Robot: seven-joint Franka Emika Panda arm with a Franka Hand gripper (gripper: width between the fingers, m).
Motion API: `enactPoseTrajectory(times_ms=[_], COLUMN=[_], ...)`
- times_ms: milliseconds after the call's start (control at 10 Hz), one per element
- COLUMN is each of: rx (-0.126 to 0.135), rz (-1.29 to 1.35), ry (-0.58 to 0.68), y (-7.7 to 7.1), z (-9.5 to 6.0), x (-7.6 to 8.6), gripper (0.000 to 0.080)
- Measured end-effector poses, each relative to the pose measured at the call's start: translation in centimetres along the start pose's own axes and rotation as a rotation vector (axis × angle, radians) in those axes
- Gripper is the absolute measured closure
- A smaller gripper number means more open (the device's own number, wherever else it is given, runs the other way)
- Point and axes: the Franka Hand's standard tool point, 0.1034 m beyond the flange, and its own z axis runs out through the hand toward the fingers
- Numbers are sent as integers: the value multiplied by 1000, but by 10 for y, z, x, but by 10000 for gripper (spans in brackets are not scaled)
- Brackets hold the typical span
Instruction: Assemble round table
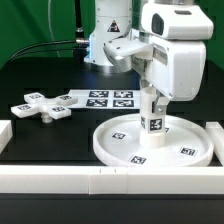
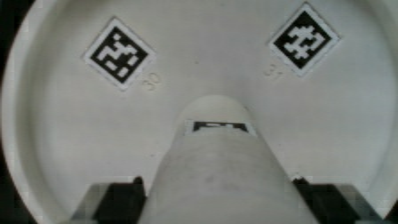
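The large white rimmed disc [image 1: 152,142] lies flat on the black table, with small tags on its face. My gripper [image 1: 152,103] is just closing on the short cylindrical leg [image 1: 152,112], which stands upright at the disc's centre; the leg's lower end is at the hub, which is hidden. In the wrist view the leg [image 2: 217,150] runs between my black fingers [image 2: 121,200] toward the disc [image 2: 205,60]. The cross-shaped foot [image 1: 42,105] lies on the table at the exterior view's left, apart from the disc.
The marker board [image 1: 105,98] lies flat behind the disc. Long white border rails [image 1: 60,180] run along the front edge and both sides. The robot base [image 1: 105,40] stands at the back.
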Motion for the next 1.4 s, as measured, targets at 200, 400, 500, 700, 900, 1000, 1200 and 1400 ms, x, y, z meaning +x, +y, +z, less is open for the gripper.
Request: enactPoseTrajectory(times_ms=[200,400,500,700,900,1000,1200,1400], rx=[0,1,1,4,7,8,13,17], rz=[37,99,193,382,639,751,905,1065], ry=[0,2,2,8,9,9,15,19], y=[0,0,0,-1,-1,-2,-2,-2], z=[0,0,0,1,1,1,2,2], x=[-1,-1,-1,0,1,2,3,4], gripper=[393,393,393,392,392,392,392,392])
